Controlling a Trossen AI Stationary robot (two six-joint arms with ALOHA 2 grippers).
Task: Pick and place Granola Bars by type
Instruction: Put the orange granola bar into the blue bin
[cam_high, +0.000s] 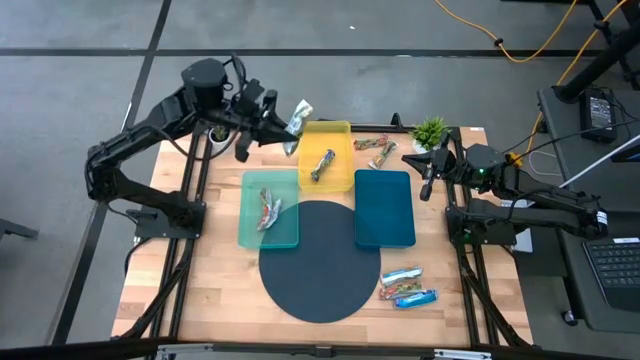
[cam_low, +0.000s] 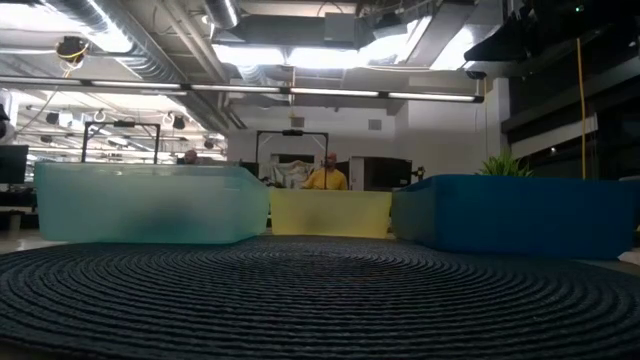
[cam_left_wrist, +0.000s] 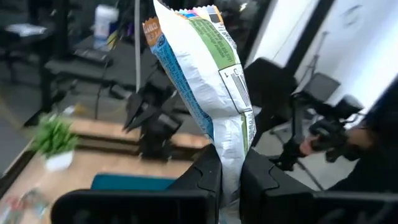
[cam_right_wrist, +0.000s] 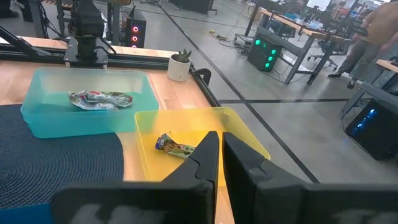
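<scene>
My left gripper (cam_high: 291, 126) hovers over the yellow tray's (cam_high: 343, 130) far left corner, shut on a granola bar (cam_high: 300, 112) with a white, green and blue wrapper (cam_left_wrist: 205, 68). A brown-green bar (cam_high: 322, 165) lies flat in the yellow tray. A red-multicoloured bar (cam_high: 268, 210) lies in the light-teal tray (cam_high: 250, 232). Two more bars (cam_high: 377, 150) lie on the table beyond the blue tray (cam_high: 385, 207). Two blue-white bars (cam_high: 408, 286) lie at the mat's right. My right gripper (cam_high: 427, 180) waits shut near the blue tray's far right corner. My left gripper pinches the bar's one end (cam_left_wrist: 229, 163) between its two fingers (cam_left_wrist: 205, 177). The rest of the wrapper sticks out past the fingertips, lifted clear of the table and tray. How far back it reaches between the fingers does not show.
A dark round mat (cam_high: 320, 270) covers the table's near middle under the trays' near ends. Small potted plants stand at the far right (cam_high: 430, 130) and far left (cam_high: 218, 132). In the low view, people (cam_low: 327, 178) stand in the room beyond the trays.
</scene>
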